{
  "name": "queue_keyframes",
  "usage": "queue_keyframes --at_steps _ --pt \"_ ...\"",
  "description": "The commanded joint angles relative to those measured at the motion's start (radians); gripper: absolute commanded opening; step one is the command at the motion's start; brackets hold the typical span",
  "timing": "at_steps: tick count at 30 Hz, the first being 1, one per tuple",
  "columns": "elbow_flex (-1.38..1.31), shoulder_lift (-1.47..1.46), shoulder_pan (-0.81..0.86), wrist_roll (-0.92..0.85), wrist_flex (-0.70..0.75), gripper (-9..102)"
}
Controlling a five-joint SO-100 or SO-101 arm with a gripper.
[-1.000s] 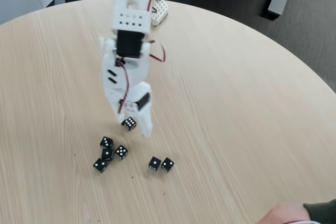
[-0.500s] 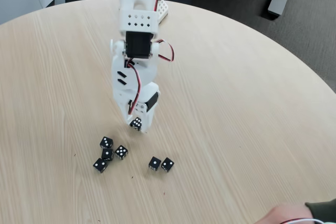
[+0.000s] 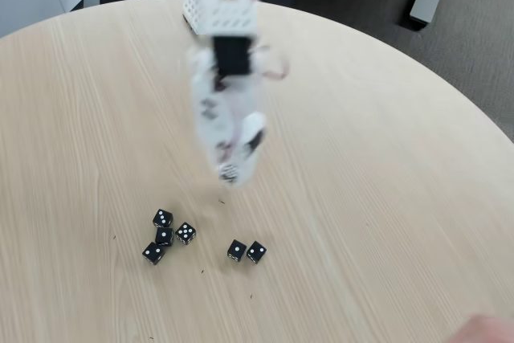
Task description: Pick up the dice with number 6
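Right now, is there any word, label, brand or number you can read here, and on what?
Printed words, brands, numerals: none.
Six black dice on the table: white pips only, too small to count reliably.
Held die at the end effector: motion-blurred, pips unreadable.

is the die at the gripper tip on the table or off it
Off it. The dice with number 6 sits clamped in the blurred gripper, above the table.
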Motion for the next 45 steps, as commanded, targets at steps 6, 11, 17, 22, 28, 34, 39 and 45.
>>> queue_keyframes --at_steps 6,11,17,22,28,34,39,45 --pt "-0.008 0.377 0.002 -0.061 0.209 0" --pt "-0.008 0.577 0.0 -0.117 0.321 0" --pt "-0.006 0.841 0.0 -0.209 0.459 0" --pt "0.006 1.019 0.0 -0.299 0.511 0" --pt "0.261 1.164 0.017 -0.445 0.502 0" --pt "0.63 1.356 0.018 -0.554 0.491 0" --pt "0.834 1.468 0.02 -0.591 0.354 0" --pt "1.068 1.479 0.02 -0.655 0.08 0"
